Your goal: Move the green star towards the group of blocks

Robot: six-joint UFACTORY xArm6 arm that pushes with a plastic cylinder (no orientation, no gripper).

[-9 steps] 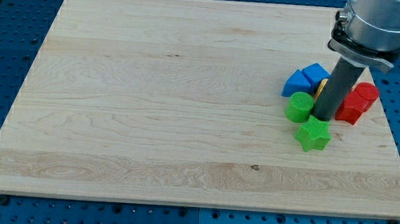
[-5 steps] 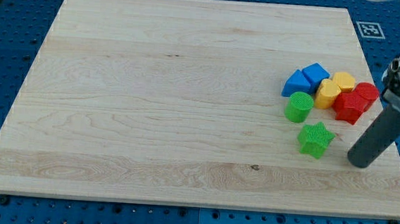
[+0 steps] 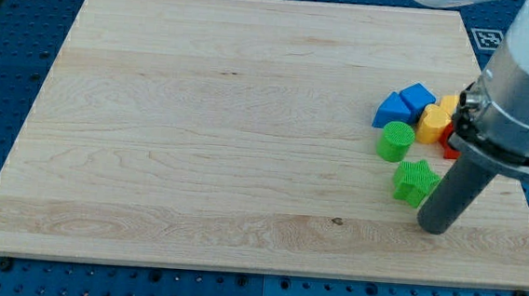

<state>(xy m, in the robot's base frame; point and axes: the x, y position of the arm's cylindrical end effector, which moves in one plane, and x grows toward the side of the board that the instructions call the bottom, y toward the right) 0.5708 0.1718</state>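
A pale wooden bench (image 3: 200,134) fills most of the view. The arm, a large grey cylinder, enters from the view's upper right and leans down toward the left, ending in a straight dark rod; it has no fingers, so nothing is grasped. My tip (image 3: 433,228) rests just below and right of the green star (image 3: 416,182), probably placed to push it up toward the group. That cluster sits above: a green cylinder (image 3: 397,140), two blue blocks (image 3: 404,105), a yellow block (image 3: 433,124) and a partly hidden red block (image 3: 449,145).
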